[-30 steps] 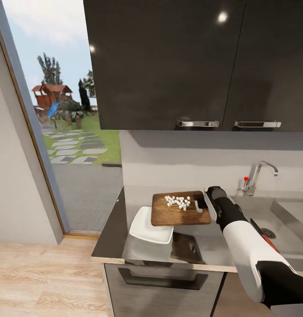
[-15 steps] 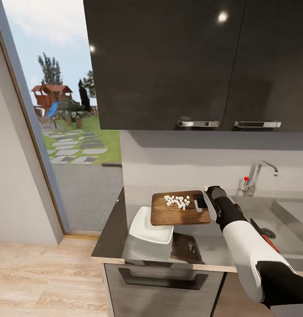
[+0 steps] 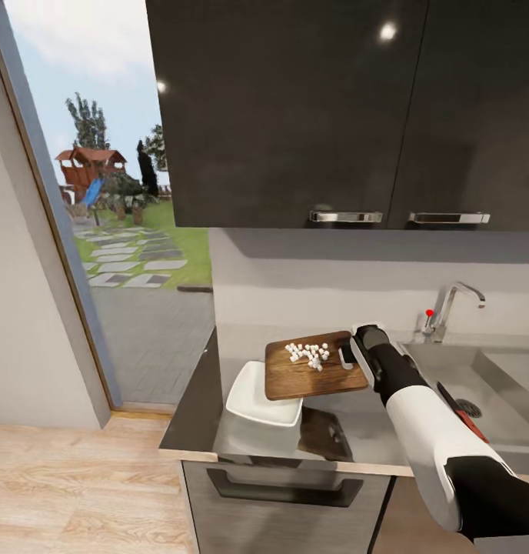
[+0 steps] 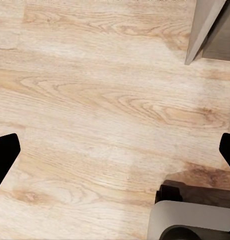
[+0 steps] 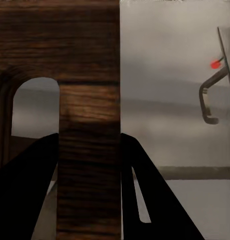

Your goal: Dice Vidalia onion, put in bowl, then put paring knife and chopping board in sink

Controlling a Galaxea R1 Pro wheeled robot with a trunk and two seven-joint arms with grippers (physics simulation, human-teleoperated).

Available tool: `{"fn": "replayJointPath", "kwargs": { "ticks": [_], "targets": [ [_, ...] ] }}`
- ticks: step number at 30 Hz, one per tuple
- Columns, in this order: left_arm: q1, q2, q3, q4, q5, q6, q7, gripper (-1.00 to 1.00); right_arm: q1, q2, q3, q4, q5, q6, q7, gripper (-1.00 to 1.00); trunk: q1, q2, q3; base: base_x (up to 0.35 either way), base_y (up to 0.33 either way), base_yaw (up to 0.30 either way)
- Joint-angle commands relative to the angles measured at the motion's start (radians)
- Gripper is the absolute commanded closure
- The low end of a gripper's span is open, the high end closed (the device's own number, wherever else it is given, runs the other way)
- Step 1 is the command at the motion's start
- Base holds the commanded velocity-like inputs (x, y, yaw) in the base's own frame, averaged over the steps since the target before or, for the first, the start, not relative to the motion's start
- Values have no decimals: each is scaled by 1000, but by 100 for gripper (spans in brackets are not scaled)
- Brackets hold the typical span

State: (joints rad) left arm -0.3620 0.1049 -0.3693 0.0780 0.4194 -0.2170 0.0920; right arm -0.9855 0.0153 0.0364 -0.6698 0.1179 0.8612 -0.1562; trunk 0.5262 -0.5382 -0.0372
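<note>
Nearest to us, our right arm (image 3: 418, 431) reaches forward over the worktop (image 3: 195, 415), its white forearm running up to the dark wrist. Beside that arm, down in the sink (image 3: 487, 385), lies the paring knife (image 3: 458, 408), red handle and dark blade partly hidden behind the forearm. Our left tool (image 4: 115, 155) hangs over the pale wooden floor (image 4: 94, 100), its two black fingertips standing far apart at the picture's edges, so it is open and holds nothing.

On the worktop near its front edge sits the white bowl (image 3: 257, 400), and we see nothing in it. The chopping board (image 3: 311, 373) is lifted clear of the worktop, its dark reflection showing on the glossy surface beneath. The board's left end overhangs the far corner of the bowl. Our right tool (image 3: 355, 355) is clamped on the board's right end beside the handle hole; in the right wrist view the two black fingers (image 5: 29, 190) press against either face of the wood. The diced onion (image 3: 309, 354) lies as a cluster of small white cubes on the far half of the board, close to the tool.

Farther back, the chrome tap (image 3: 449, 308) with its red-tipped lever stands behind the sink against the grey wall. Dark upper cabinets (image 3: 334, 115) hang above, and to the left an open doorway shows a garden (image 3: 118, 231).
</note>
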Motion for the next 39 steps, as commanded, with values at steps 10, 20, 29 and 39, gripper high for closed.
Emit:
{"fn": "replayJointPath", "kwargs": {
  "ticks": [10,20,29,39],
  "targets": [
    [-2,1,-8,3,7,-5,0,-100,-1,2,3,0,3,4,0,100,1,-2,13,0,0,0],
    [-2,1,-9,3,7,-5,0,-100,-1,4,5,0,2,-3,1,100,1,-2,29,0,0,0],
    [-2,1,-9,2,7,-5,0,-100,-1,20,6,1,2,-69,1,100,1,-2,43,0,0,0],
    [-2,1,-8,2,7,-7,0,-100,-1,26,8,2,0,-75,1,100,1,-2,56,0,0,0]
  ]
}}
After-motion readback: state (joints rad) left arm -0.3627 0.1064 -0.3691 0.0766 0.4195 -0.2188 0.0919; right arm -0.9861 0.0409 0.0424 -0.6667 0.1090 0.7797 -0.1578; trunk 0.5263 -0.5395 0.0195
